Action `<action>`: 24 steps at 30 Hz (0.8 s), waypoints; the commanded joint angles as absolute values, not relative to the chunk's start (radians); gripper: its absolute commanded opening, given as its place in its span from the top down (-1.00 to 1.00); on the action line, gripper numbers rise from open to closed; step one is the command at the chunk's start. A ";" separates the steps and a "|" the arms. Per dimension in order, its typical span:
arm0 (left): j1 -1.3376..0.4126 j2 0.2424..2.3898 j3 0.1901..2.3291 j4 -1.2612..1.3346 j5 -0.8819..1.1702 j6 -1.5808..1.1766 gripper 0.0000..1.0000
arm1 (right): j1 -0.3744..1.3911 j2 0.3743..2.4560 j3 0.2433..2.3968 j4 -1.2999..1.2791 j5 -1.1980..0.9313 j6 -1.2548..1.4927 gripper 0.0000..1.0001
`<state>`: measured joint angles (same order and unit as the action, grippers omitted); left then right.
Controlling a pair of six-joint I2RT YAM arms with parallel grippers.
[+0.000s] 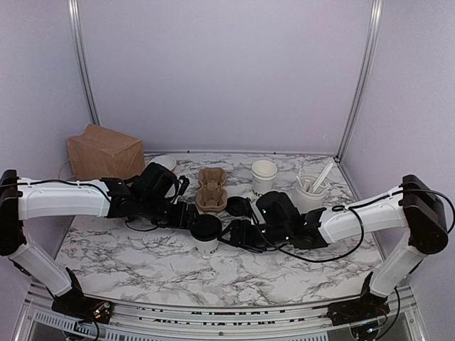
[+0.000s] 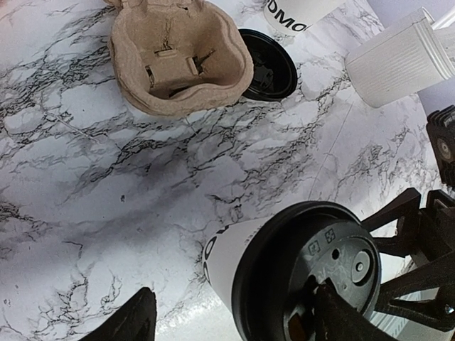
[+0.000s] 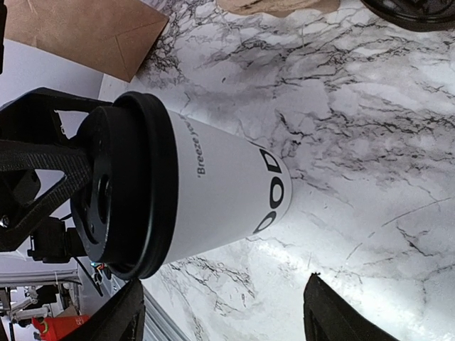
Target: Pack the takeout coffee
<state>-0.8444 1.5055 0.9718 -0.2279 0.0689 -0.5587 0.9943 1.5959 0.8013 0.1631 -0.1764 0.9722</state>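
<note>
L gripper and R gripper, top view: one each side of the takeout coffee, which stands upright mid-way along the table, nearer its front edge. Just behind it: cardboard cup carrier and loose black lid. Toward back-right corner: stacked cups, utensil cup. Back-left: paper bag.
L wrist: jaws spread, one finger overlaps coffee's lid, contact unclear.
R wrist: jaws spread, cup just beyond the tips.
</note>
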 commanded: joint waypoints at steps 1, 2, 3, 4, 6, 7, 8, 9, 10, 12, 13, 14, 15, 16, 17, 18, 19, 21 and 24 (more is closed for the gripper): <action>-0.841 1.509 0.946 -0.238 0.065 -0.558 -0.51 | 0.986 1.603 0.818 0.174 -0.185 0.975 -0.47; -0.842 1.507 0.948 -0.238 0.068 -0.559 -0.50 | 0.986 1.598 0.825 0.174 -0.186 0.974 -0.47; -0.842 1.506 0.948 -0.237 0.069 -0.560 -0.50 | 0.986 1.595 0.830 0.173 -0.187 0.973 -0.47; -0.842 1.506 0.951 -0.237 0.070 -0.563 -0.50 | 0.986 1.589 0.833 0.174 -0.187 0.973 -0.47; -0.845 1.508 0.957 -0.237 0.073 -0.568 -0.49 | 0.985 1.575 0.839 0.176 -0.191 0.975 -0.47; -0.847 1.508 0.959 -0.236 0.074 -0.570 -0.49 | 0.986 1.568 0.839 0.176 -0.190 0.976 -0.47; -0.849 1.510 0.962 -0.236 0.073 -0.574 -0.49 | 0.985 1.561 0.837 0.175 -0.190 0.977 -0.47; -0.851 1.512 0.964 -0.235 0.073 -0.577 -0.49 | 0.985 1.555 0.835 0.175 -0.189 0.979 -0.47; -0.853 1.513 0.967 -0.233 0.072 -0.578 -0.49 | 0.985 1.553 0.833 0.172 -0.188 0.980 -0.47; -0.859 1.518 0.969 -0.232 0.071 -0.581 -0.48 | 0.985 1.551 0.829 0.179 -0.187 0.985 -0.46; -0.861 1.521 0.971 -0.231 0.072 -0.581 -0.47 | 0.985 1.552 0.826 0.188 -0.187 0.990 -0.45; -0.863 1.522 0.971 -0.231 0.072 -0.583 -0.47 | 0.985 1.557 0.826 0.197 -0.188 0.994 -0.44; -0.865 1.523 0.969 -0.232 0.070 -0.585 -0.47 | 0.985 1.563 0.827 0.202 -0.188 0.997 -0.42; -0.866 1.524 0.969 -0.231 0.069 -0.586 -0.46 | 0.986 1.572 0.829 0.209 -0.190 1.001 -0.40; -0.867 1.526 0.968 -0.230 0.069 -0.586 -0.46 | 0.985 1.582 0.830 0.219 -0.195 1.003 -0.39; -0.868 1.527 0.967 -0.230 0.070 -0.586 -0.46 | 0.984 1.591 0.830 0.227 -0.197 1.006 -0.37; -0.869 1.528 0.966 -0.230 0.070 -0.587 -0.46 | 0.982 1.601 0.830 0.237 -0.198 1.009 -0.35; -0.871 1.528 0.965 -0.229 0.071 -0.587 -0.46 | 0.977 1.620 0.826 0.268 -0.209 1.019 -0.30; -0.871 1.526 0.964 -0.229 0.071 -0.586 -0.46 | 0.967 1.646 0.816 0.303 -0.232 1.037 -0.23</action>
<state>-0.8642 1.5070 0.9680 -0.2138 0.0704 -0.5861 0.9874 1.6089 0.8017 0.2306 -0.2024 1.0065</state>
